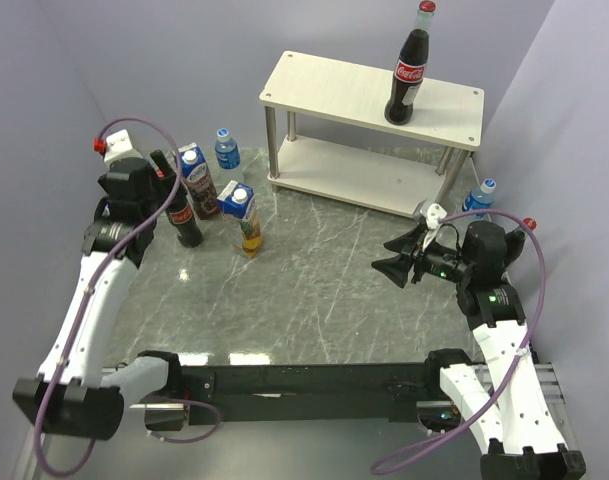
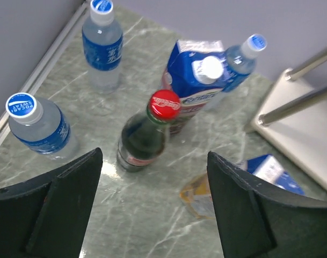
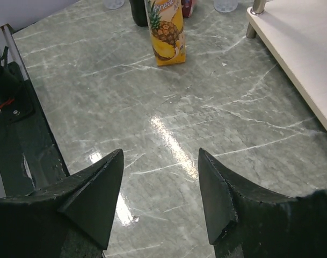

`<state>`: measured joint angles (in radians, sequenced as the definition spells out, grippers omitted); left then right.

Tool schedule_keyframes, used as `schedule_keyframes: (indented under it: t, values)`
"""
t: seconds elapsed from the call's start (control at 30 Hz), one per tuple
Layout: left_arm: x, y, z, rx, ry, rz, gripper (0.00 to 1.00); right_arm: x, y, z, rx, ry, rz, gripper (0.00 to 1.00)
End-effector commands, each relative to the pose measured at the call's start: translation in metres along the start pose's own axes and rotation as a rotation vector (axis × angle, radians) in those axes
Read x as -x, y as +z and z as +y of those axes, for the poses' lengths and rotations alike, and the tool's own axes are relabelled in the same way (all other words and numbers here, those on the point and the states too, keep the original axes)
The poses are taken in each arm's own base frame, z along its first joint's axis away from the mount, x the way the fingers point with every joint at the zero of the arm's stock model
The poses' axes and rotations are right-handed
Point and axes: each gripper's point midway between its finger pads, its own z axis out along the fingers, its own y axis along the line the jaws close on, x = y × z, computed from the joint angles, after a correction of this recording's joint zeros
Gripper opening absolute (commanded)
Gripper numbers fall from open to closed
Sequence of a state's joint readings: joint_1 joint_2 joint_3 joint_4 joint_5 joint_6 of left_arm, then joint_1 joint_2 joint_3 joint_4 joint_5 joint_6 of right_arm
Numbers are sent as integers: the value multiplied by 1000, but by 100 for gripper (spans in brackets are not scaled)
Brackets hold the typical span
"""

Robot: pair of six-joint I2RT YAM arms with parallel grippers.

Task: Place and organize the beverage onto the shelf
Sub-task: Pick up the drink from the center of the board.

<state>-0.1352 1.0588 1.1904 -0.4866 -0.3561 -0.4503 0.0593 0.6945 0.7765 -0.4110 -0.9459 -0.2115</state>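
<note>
Coca-Cola on cola bottle (image 1: 407,75); POCARI SWEAT on water bottle cap (image 2: 22,106); "Pineap…" on juice carton (image 3: 167,32)

A grey-green marble table (image 1: 314,290) with thin white veins fills the scene. Plain pale lavender walls close it in: a back wall (image 1: 184,60) at 12 o'clock, a left wall (image 1: 24,120) at 9 o'clock and a right wall (image 1: 584,120) at 3 o'clock. A black beam (image 1: 314,380) runs along the table's edge at 6 o'clock. A white streak of light (image 3: 174,145) shines on the polished stone.
</note>
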Motion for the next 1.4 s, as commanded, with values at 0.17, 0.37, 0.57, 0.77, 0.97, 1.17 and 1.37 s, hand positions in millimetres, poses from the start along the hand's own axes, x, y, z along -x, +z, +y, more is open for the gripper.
schedule_keyframes:
  t: [0.17,0.37,0.57,0.77,0.97,1.17,1.37]
  values:
    - [-3,39,1,5,131,86,82,6,0,6,27,-16,-30,65]
    - [-4,63,1,22,213,84,79,5,1,6,30,-14,-28,65]
    - [-1,80,2,55,261,78,68,3,2,5,29,-11,-23,66]
    - [-1,91,2,68,285,78,62,3,2,5,32,-8,-19,66]
    - [6,95,-1,63,304,57,53,2,3,5,35,-7,-15,66]
    - [12,89,-8,22,319,49,14,0,3,3,32,-2,-6,66]
    - [29,51,-6,28,314,-32,0,-1,3,4,41,-4,-1,67]
